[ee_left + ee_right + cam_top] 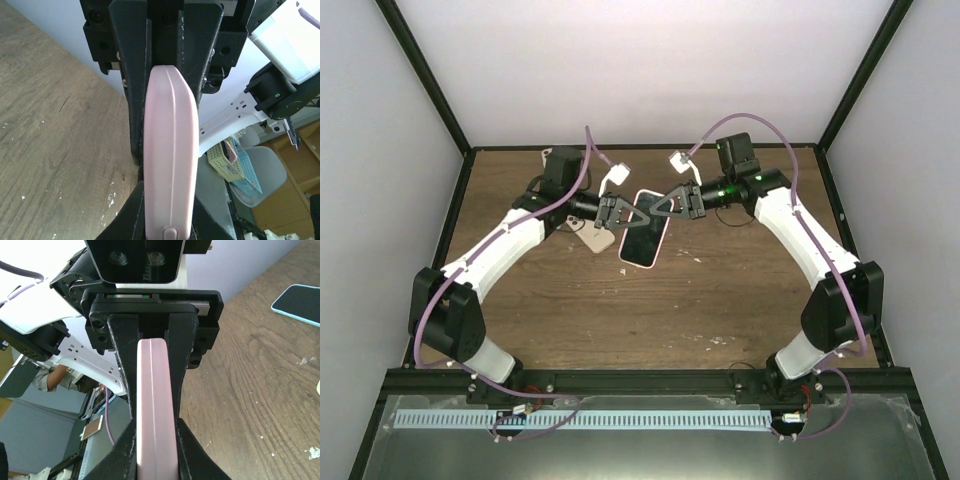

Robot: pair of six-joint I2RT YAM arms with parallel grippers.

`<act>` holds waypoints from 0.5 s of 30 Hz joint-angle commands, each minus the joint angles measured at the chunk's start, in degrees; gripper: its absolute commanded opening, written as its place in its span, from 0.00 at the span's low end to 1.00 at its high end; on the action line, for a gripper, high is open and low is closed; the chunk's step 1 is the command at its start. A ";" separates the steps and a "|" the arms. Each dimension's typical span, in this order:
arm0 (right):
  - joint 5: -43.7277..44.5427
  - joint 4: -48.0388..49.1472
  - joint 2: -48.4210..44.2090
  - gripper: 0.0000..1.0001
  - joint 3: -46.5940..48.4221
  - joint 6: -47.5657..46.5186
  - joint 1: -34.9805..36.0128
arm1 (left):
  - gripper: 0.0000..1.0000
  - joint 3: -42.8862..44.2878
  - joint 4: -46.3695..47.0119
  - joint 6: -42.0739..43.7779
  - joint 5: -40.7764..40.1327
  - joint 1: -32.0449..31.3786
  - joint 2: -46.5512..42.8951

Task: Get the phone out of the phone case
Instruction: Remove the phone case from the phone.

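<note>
White walls (pixel 640 70) and a black frame (pixel 425 80) are closing in a brown wooden tabletop (pixel 720 300); both arms are reaching inward and meeting midway between the left and right edges, nearer the far edge than the near one.

The phone (pixel 642 238) is sitting there with its dark screen facing up, tilted a little, inside the pink phone case (pixel 170 150); its long axis is running roughly from the far edge toward the near edge. Whether its near end is touching the wood I cannot tell.

The left gripper (pixel 620 212) is coming at it from the left edge's side, jaws pressed together on the rim of the phone case; its wrist view is showing the pink edge pinched between the two black fingers. The right gripper (pixel 672 205) is coming from the right edge's side and is clamping the opposite rim of the phone case in the same way.

A beige flat item (pixel 592 240) is lying on the tabletop just beside the phone, partly under the left gripper; it is another phone, face down. A third phone with a light-blue rim (pixel 300 302) is lying flat on the wood in the right wrist view, well apart from the grip.
</note>
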 commanded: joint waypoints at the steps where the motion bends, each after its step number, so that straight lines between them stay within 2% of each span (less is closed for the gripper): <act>1: -0.95 -3.70 0.88 0.06 3.37 -2.19 1.40 | 0.00 3.07 -1.29 2.40 -0.51 0.10 0.59; 2: -1.14 -4.14 1.14 0.01 3.95 -2.19 1.35 | 0.04 3.43 -2.30 3.26 -1.17 0.12 0.45; 6: -2.21 -3.66 1.42 0.01 7.50 0.01 -0.02 | 0.35 1.91 -4.01 5.12 -3.24 1.95 -1.72; 10: -4.49 9.48 -1.21 0.01 5.24 11.47 -4.00 | 0.56 -5.40 4.27 -0.31 -3.42 6.99 -6.88; 12: -5.67 16.82 -2.26 0.01 3.72 17.87 -5.53 | 0.63 -9.86 9.16 -3.10 -3.70 9.05 -9.94; 15: -7.28 24.77 -2.75 0.01 2.59 24.81 -6.63 | 0.64 -13.25 10.91 -4.12 -3.84 9.95 -12.82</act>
